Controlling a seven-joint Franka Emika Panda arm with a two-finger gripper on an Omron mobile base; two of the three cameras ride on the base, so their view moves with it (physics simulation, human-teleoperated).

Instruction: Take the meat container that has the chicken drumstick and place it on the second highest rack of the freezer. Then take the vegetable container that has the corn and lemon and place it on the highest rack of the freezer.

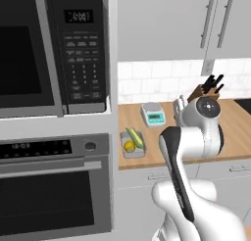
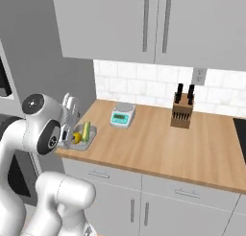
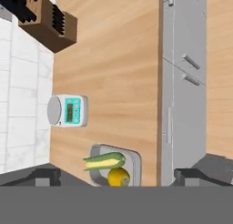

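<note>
The vegetable container [image 1: 124,152] [image 2: 92,132] [image 3: 136,163] is a small grey tray at the left end of the wooden counter. In it lie the corn [image 1: 135,137] [image 2: 86,131] [image 3: 104,161] and the lemon [image 1: 129,146] [image 2: 77,137] [image 3: 119,176]. My gripper [image 1: 180,109] [image 2: 71,113] [image 3: 117,177] hangs in front of the counter, pointing forward and down. Its dark fingertips [image 3: 43,176] stand wide apart, open, with nothing between them. The meat container, the chicken drumstick and the freezer are out of view.
A teal kitchen scale [image 1: 153,113] [image 2: 122,114] [image 3: 68,111] stands behind the tray. A knife block [image 1: 206,89] [image 2: 183,112] [image 3: 48,20] sits at the back wall. A tall cabinet with microwave [image 1: 49,54] and oven [image 1: 54,186] bounds the counter's left end.
</note>
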